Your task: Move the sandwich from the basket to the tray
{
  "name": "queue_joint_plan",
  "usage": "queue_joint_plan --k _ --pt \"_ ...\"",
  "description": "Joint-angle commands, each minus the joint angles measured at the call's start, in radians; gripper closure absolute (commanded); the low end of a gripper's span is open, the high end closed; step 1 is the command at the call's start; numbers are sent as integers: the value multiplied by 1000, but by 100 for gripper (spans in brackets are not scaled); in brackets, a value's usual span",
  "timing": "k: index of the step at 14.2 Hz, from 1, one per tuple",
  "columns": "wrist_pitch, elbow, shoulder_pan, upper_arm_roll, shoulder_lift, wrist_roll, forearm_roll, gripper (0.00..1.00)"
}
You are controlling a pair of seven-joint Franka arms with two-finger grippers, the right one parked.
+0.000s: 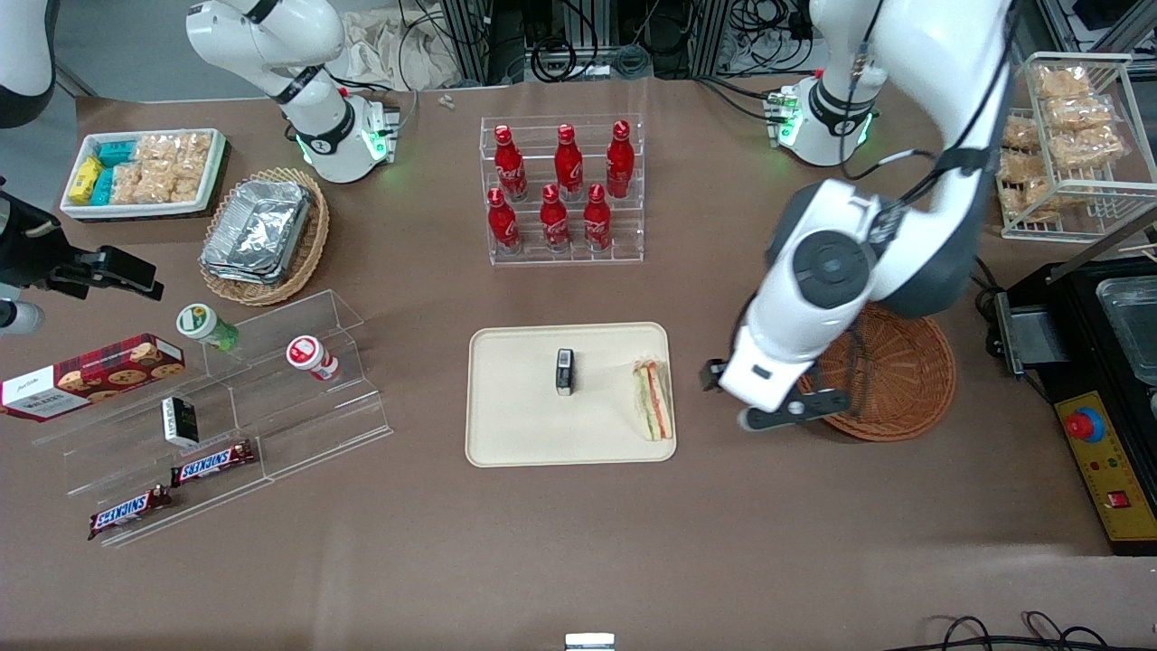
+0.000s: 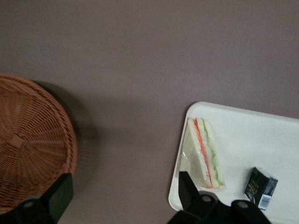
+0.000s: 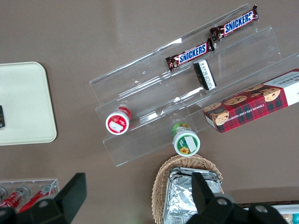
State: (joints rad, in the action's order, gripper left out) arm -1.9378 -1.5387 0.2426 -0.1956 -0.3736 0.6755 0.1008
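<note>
The sandwich (image 1: 653,399) lies on the cream tray (image 1: 515,407), at the tray's edge toward the working arm's end of the table. It also shows in the left wrist view (image 2: 203,157), wrapped in clear film, on the tray (image 2: 252,133). The reddish-brown wicker basket (image 1: 899,372) holds nothing; part of it shows in the left wrist view (image 2: 28,140). My left gripper (image 1: 761,396) hangs above bare table between the tray and the basket. It is open and empty (image 2: 121,193).
A small black box (image 1: 564,372) stands on the tray's middle. An acrylic rack of red bottles (image 1: 562,190) is farther from the camera than the tray. A black machine (image 1: 1098,398) stands beside the basket. Acrylic steps with snacks (image 1: 217,416) lie toward the parked arm's end.
</note>
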Motion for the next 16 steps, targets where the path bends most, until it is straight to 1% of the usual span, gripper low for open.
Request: queue_joint_plan --k 1,2,4,6,7,9,11,13,16 --pt "-9 -162 -78 -8 172 -95 -4 0" --pt "-7 -199 -115 -8 220 -182 -10 0" --pt "-4 -274 -179 -7 312 -267 -76 0" --pt "13 -299 -241 -5 363 -363 -84 0" --pt "46 -293 -278 -4 369 -420 -87 0" --pt "120 -270 -339 -4 378 -473 -130 0" --pt "172 -210 -379 -2 361 -545 -128 0" --pt "186 -157 -425 -4 325 -553 -122 0" --pt "188 -138 -428 -2 317 -542 -121 0"
